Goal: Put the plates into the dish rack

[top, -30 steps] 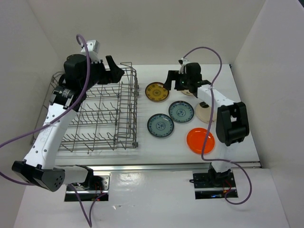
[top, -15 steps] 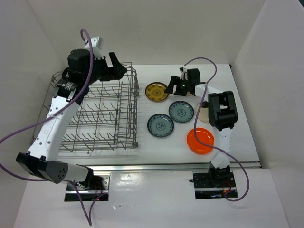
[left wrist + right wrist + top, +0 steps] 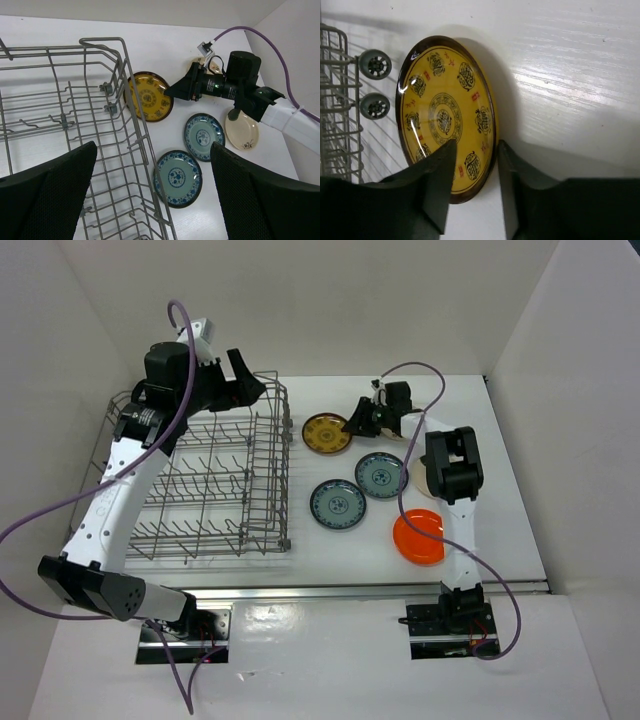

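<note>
The yellow plate (image 3: 445,120) lies flat, its rim between the fingers of your right end effector (image 3: 476,145), perhaps not yet pinched; your left end effector (image 3: 152,147) hangs wide open over the rack (image 3: 100,42).

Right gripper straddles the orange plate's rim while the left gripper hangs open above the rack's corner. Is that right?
Not quite. The plate is the yellow plate, not the orange one, as the right wrist view shows. The right gripper straddles its rim while the left gripper hangs open above the rack corner.
</note>
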